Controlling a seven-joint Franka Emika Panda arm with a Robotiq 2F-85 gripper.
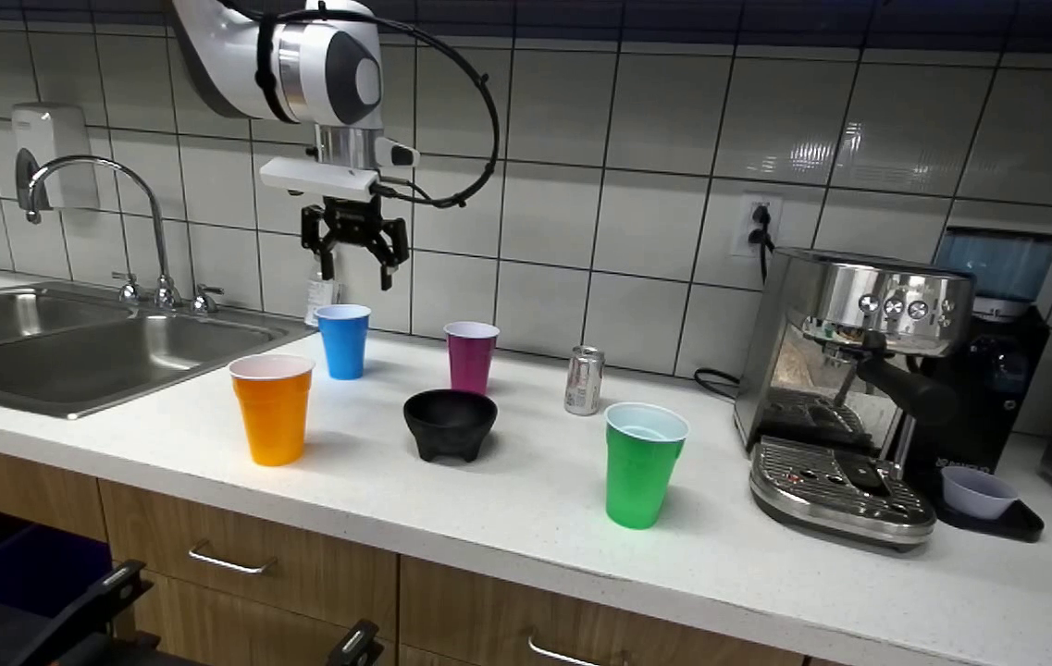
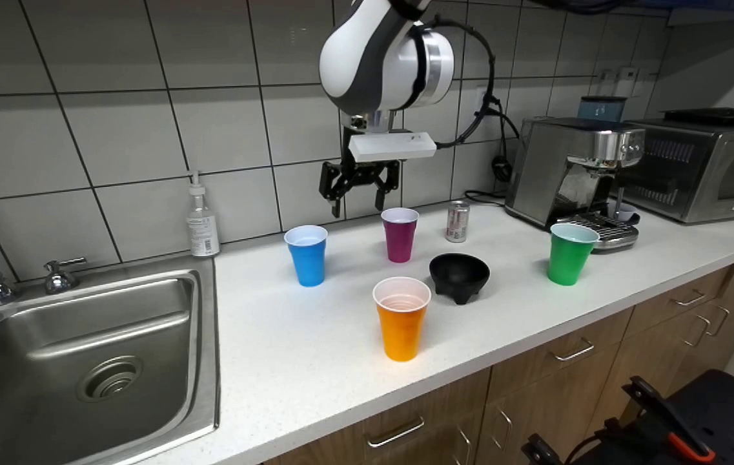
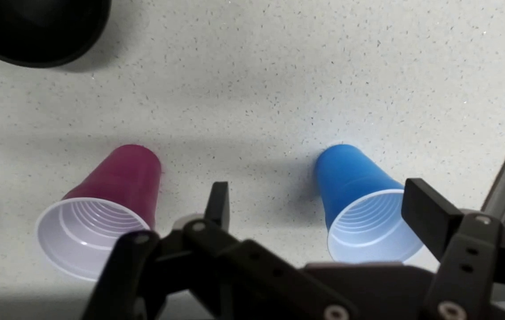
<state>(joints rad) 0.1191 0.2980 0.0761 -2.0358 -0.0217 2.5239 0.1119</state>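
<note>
My gripper [image 1: 356, 274] is open and empty, pointing down, in the air above the back of the counter. It also shows in an exterior view [image 2: 358, 208] and in the wrist view [image 3: 319, 195]. The blue cup [image 1: 343, 350] and the purple cup [image 2: 399, 237] stand upright below it, apart from the fingers. In the wrist view the blue cup [image 3: 343, 178] shows between the fingers, its rim partly hidden by one finger. The purple cup [image 3: 123, 180] lies outside the other finger. A black bowl [image 1: 450, 421] on short legs stands in front of the purple cup.
An orange cup [image 2: 402, 329] and a green cup [image 1: 641, 481] stand nearer the counter's front edge. A silver can [image 1: 584, 381] stands by the tiled wall. A sink [image 2: 205, 387], soap bottle [image 2: 203, 226], coffee machine [image 1: 771, 342] and microwave oven [image 2: 689, 174] are around.
</note>
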